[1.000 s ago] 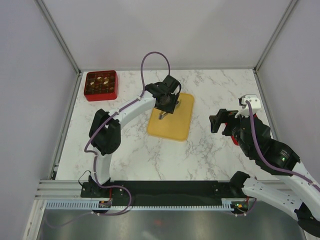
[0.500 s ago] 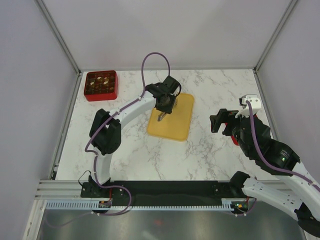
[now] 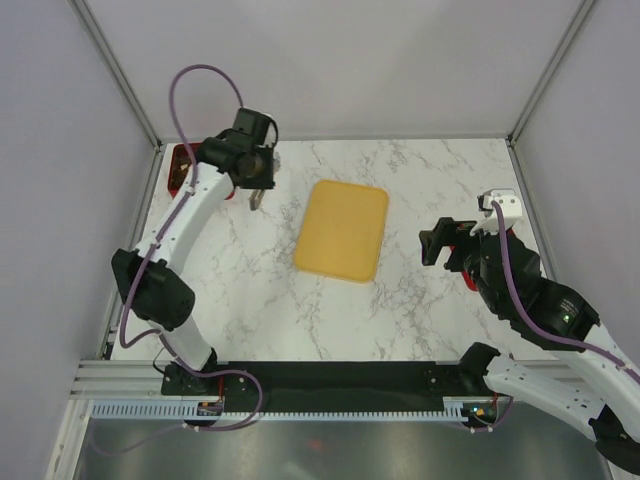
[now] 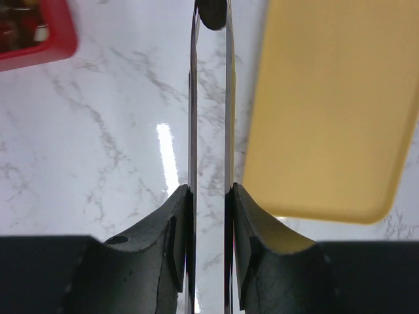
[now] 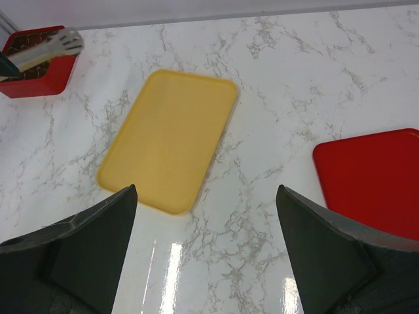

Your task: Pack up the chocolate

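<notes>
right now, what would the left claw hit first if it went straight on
Probably bare marble table between the red box and yellow tray. The tongs in the left claw would touch down first, a dark piece at their tip; height unclear.

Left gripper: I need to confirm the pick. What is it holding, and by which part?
Left gripper clamps long metal tongs by their handle end; the tong tips pinch what looks like a dark round chocolate piece.
</notes>
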Action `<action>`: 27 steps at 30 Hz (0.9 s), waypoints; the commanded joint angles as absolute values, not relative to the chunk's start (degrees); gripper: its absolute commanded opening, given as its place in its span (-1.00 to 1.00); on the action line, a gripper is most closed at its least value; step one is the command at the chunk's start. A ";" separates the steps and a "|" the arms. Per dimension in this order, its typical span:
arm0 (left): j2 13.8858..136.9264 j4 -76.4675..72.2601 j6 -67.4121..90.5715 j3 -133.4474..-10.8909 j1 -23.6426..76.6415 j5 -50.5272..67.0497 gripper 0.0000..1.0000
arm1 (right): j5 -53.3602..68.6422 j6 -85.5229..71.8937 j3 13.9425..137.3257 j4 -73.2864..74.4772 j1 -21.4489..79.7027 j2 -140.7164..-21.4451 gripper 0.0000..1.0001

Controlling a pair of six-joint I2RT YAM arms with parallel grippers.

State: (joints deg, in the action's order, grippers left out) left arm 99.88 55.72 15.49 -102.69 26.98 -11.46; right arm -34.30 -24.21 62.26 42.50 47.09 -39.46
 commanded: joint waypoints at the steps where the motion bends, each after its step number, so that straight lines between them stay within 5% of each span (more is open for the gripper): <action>1: 96.16 58.36 15.29 -103.63 19.09 -11.52 -0.43 | -33.66 -24.43 61.96 41.84 47.11 -39.81 0.91; 11: 96.59 58.19 15.91 -101.51 6.08 -9.76 -0.43 | -32.96 -24.08 62.31 41.05 47.11 -40.96 0.91; 27: 100.90 54.85 15.91 -100.46 1.58 -12.83 -0.42 | -32.96 -23.64 62.93 40.87 47.11 -41.75 0.91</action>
State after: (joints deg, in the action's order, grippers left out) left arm 100.33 57.74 15.51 -99.90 1.98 -11.05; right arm -32.97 -24.18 62.26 42.46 47.09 -41.74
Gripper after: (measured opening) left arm 0.370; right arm 0.956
